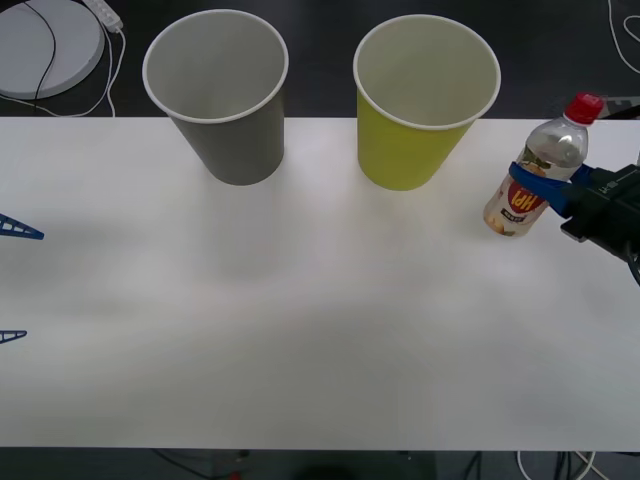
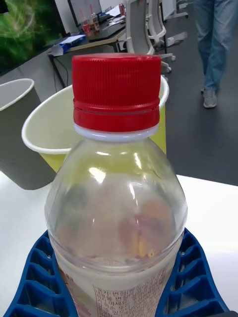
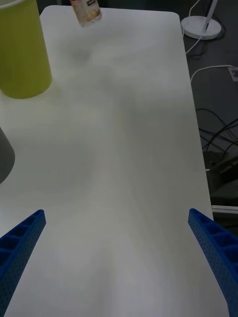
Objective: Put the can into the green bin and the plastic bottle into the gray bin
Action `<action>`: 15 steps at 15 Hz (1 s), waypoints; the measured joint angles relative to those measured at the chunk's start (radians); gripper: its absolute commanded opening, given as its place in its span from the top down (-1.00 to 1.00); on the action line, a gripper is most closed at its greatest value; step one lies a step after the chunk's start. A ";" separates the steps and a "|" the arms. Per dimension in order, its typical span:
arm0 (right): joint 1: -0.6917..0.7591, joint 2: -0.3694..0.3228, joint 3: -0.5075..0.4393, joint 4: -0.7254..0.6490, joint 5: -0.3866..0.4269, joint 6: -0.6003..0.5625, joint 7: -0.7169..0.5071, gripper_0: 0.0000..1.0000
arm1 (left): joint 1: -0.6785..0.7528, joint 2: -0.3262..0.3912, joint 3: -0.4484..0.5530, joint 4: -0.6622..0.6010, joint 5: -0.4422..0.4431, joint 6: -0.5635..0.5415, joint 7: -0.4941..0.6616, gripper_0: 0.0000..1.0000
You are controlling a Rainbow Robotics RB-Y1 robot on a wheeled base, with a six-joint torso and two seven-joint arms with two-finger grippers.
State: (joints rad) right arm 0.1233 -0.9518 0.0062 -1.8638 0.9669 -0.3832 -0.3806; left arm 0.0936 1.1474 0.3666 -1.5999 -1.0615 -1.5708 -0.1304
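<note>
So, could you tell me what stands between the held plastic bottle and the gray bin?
In the front view, the green bin stands between the plastic bottle, clamped in the right gripper, and the gray bin.

Front view high over table (image 1: 300, 330), wrist views low, sharing green bin (image 1: 425, 100).

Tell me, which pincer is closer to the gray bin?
Left. The left pincer hovers open at the table's left edge; the right pincer grips the plastic bottle beyond the green bin from the gray bin.
</note>
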 measured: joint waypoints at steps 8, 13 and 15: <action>0.066 0.000 -0.191 -0.171 0.310 -0.178 -0.409 1.00 | 0.000 0.000 0.000 0.000 0.000 0.000 0.000 -1.00; 0.066 -0.001 -0.319 -0.284 0.391 -0.326 -0.615 1.00 | 0.000 0.000 0.000 0.000 0.000 0.000 0.000 -1.00; 0.066 -0.001 -0.379 -0.339 0.412 -0.378 -0.685 1.00 | 0.000 0.000 0.000 0.000 0.000 0.000 0.000 -1.00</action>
State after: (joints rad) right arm 0.1889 -0.9526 -0.3729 -2.2024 1.3790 -0.7608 -1.0651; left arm 0.0936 1.1474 0.3666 -1.5999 -1.0615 -1.5708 -0.1304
